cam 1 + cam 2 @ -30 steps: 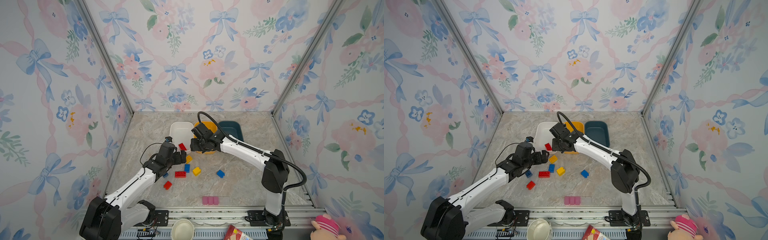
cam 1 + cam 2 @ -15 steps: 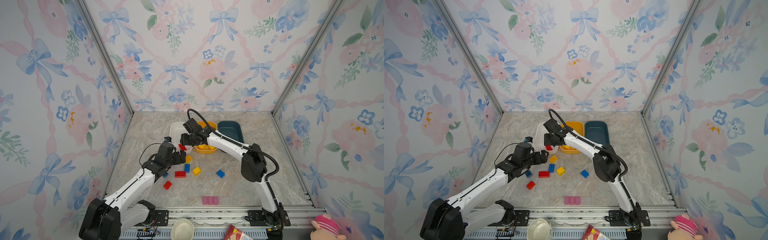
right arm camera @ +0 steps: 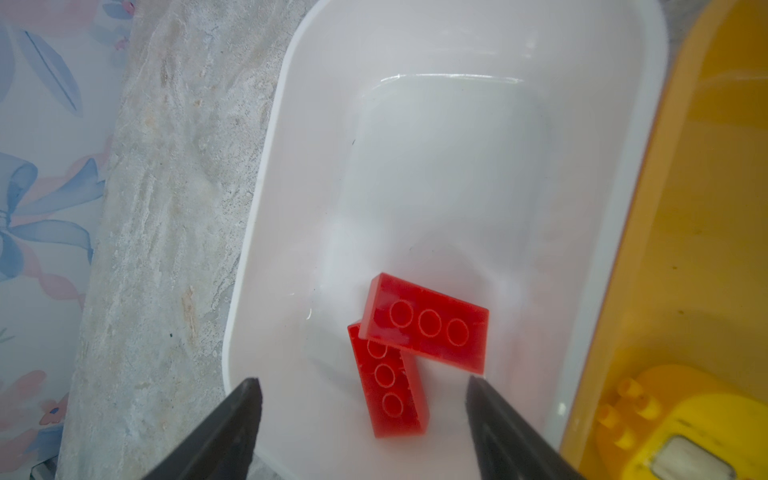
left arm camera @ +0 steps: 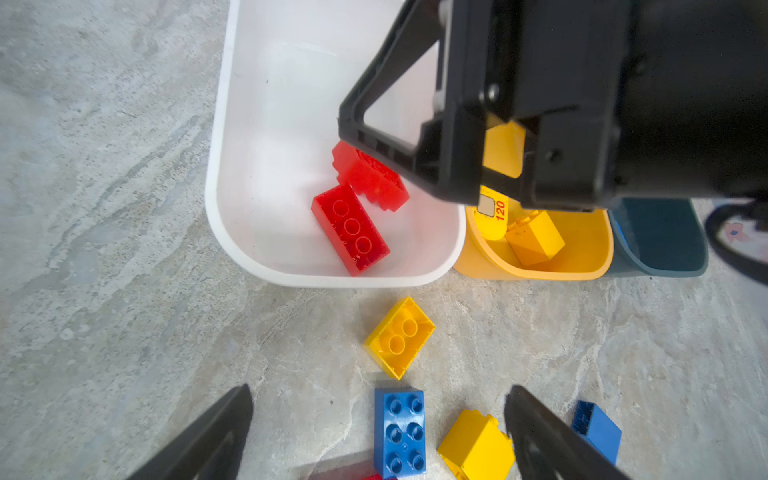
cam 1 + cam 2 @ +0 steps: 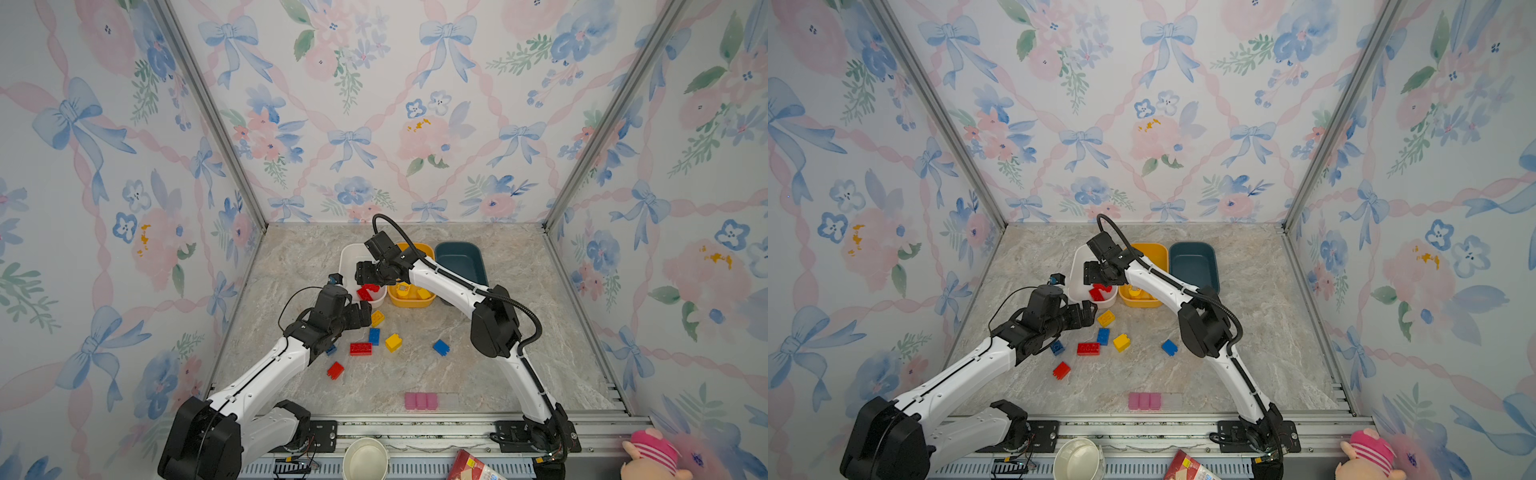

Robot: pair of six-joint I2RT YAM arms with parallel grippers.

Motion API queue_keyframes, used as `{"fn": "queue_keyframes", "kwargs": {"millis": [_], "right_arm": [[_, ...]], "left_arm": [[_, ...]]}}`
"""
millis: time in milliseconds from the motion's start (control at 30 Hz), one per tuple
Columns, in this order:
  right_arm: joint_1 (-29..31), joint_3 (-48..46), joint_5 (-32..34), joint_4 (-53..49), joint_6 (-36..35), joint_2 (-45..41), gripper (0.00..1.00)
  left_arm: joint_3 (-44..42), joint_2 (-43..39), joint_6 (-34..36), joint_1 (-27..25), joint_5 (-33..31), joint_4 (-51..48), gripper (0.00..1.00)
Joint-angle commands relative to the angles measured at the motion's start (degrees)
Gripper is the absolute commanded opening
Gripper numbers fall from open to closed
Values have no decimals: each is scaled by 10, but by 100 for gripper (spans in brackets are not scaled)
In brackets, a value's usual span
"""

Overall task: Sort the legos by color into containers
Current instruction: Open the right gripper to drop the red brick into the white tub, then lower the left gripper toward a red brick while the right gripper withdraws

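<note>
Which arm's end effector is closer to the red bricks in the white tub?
Right. The right end effector hangs open directly over the red bricks in the white tub; the left end effector is outside the tub, low over the table by a loose yellow brick.

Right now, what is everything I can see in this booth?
Tubs: three; white, yellow, teal; back row.
Sorted bricks: four; two red in the white tub, two yellow in the yellow tub.
Loose bricks: seven; three blue, two yellow, two red; on the table.
Strip: one, pink, table front.
Cup: one, white, front rail.
Packet: one, red, front rail.
Plush: one, pink, front corner.
Walls: three, floral.
Left gripper: one, black, open above loose bricks.
Right gripper: one, black, open above white tub.
</note>
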Motion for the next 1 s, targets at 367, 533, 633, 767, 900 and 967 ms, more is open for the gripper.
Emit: {"fn": "queue_keyframes", "kwargs": {"millis": [367,533,633,767,900,967], "right_arm": [[-2,3,-5,-18,-21,-17,84],[1,-27,-1,-17,-26,-45,86],[3,-58,2,-14,-27,-69,86],[6,-121,9,2,-26,-114,88],[8,-190,13,16,-21,-158,90],[9,-229,15,25,-19,-187,90]], "left_arm": [[-11,-5,-6,5,12,-3,97],[-12,-3,-7,4,14,-8,97],[-10,-1,-8,4,10,-18,96],[-7,1,-8,-2,4,-36,96],[-8,1,-11,-14,-8,-59,96],[-7,1,-15,-25,-16,-71,96]]}}
